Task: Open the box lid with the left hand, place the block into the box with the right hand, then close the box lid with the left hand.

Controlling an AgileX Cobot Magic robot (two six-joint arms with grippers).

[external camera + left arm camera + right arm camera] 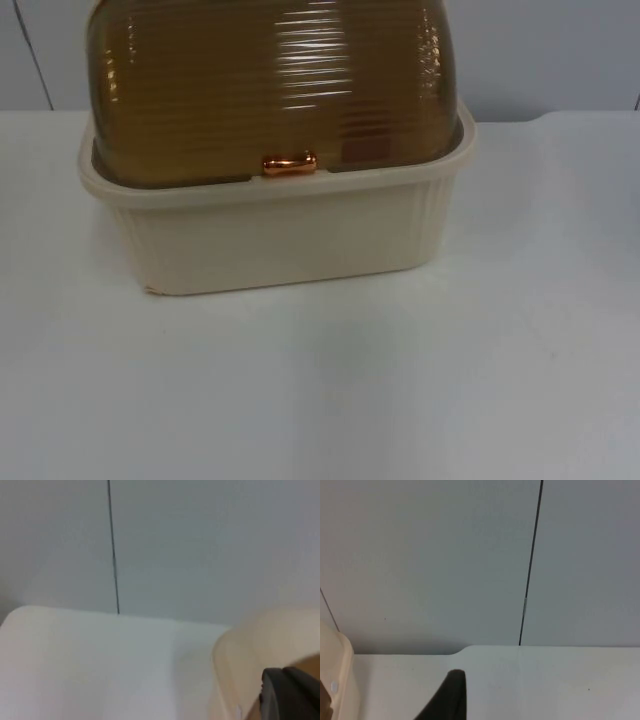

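A cream box (280,240) stands at the back middle of the table, and its ribbed brown see-through lid (270,80) is down over it. A copper handle (289,164) sits at the lid's front edge. Through the lid, right of the handle, I make out a dull red rectangular patch (365,150), which may be the block. In the left wrist view, my left gripper (287,695) is held up high, with the box's cream wall (250,650) beyond it. In the right wrist view, my right gripper (447,697) hangs over bare table with the box's corner (337,675) off to one side.
The white table top (400,400) stretches in front of the box and to both sides. The grey partition wall (550,50) closes off the back, with dark vertical seams (530,570) in it.
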